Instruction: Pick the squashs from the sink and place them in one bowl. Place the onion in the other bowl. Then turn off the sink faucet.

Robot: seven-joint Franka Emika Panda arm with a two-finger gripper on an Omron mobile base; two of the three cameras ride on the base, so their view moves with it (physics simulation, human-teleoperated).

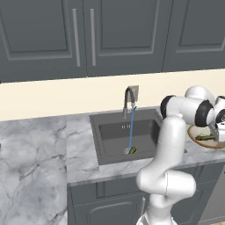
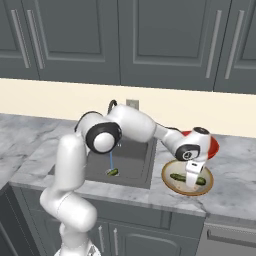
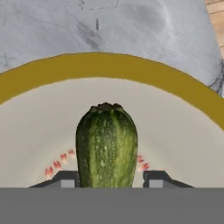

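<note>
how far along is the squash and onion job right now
Done: nothing fully. In hand: one squash lies in the beige bowl between the gripper fingers, which look slightly parted around it. Left: the second squash sits in the sink under the running faucet. The onion is not visible; the red bowl peeks out behind the arm. Water needs turning off.

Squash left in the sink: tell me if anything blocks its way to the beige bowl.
Nothing visible does. The squash in the sink lies alone under the water stream; the marble counter between sink and beige bowl is bare. The hand hovers over the bowl, above the first squash.
</note>
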